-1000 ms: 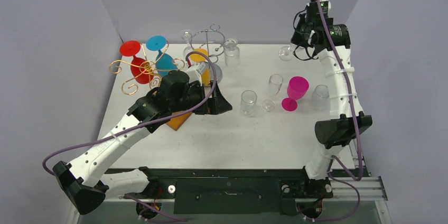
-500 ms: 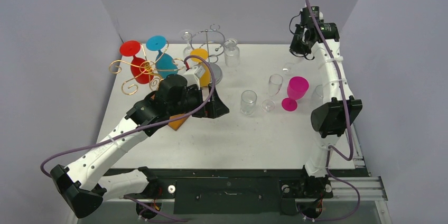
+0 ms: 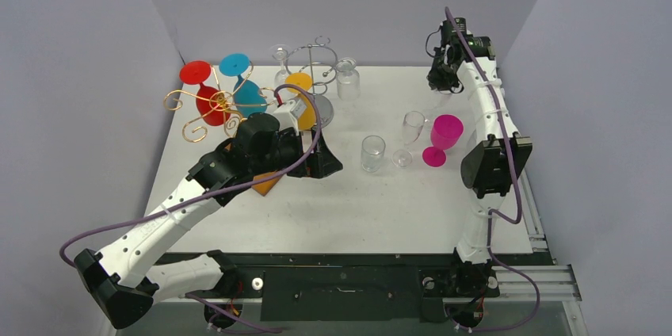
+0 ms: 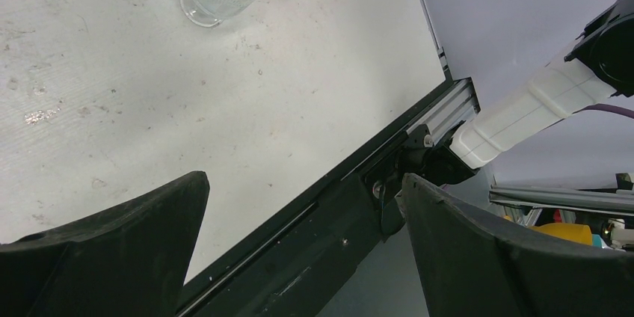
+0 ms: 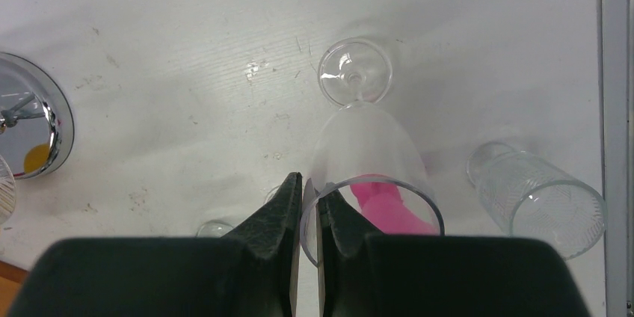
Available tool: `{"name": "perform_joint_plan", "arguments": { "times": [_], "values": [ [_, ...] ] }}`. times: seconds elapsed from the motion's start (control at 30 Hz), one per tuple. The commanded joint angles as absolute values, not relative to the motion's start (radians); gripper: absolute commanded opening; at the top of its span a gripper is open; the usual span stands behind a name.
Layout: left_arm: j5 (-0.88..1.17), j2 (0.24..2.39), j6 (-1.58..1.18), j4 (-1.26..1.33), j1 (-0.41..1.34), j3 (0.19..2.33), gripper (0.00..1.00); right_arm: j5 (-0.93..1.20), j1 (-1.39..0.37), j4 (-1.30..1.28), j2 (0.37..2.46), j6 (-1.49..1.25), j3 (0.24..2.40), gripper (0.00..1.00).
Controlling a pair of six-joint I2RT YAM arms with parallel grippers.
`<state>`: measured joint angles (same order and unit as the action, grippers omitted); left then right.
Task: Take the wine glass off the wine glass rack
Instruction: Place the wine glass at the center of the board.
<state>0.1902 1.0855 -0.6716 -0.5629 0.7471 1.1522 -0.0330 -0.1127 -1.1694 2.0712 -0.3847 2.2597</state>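
R gripper clamped on rim of clear wine glass, off rack, nr tabletop far-right corner; long axis approx vertical, foot down. Open room noted along near edge. L gripper jaws spread, empty.

It's a robot lab, a closed-off test cell. Plain lilac-grey walls box in a white table on three sides, and up close the tabletop is scuffed and stained. The left arm and the right arm, both white and black, are bolted to a metal frame along the near edge. Purple cables loop off them. What's set out looks like test props: a gold wire rack hung with coloured glasses, a chrome rack, a pink wine glass and a clear tumbler standing apart on the bare top.
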Motion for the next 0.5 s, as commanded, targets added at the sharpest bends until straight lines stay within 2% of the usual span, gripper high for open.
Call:
{"name": "perform_joint_plan", "arguments": {
  "times": [0.0,0.47],
  "values": [
    [0.187,1.065,-0.657,-0.508,0.739,1.148,1.0,-0.024,-0.123,-1.167,2.084,-0.368,2.269,0.0],
    [0.213,1.056,-0.656,-0.502,0.699,1.124,1.0,-0.008,-0.123,-1.176,2.142,-0.37,2.275,0.0]
  ]
}}
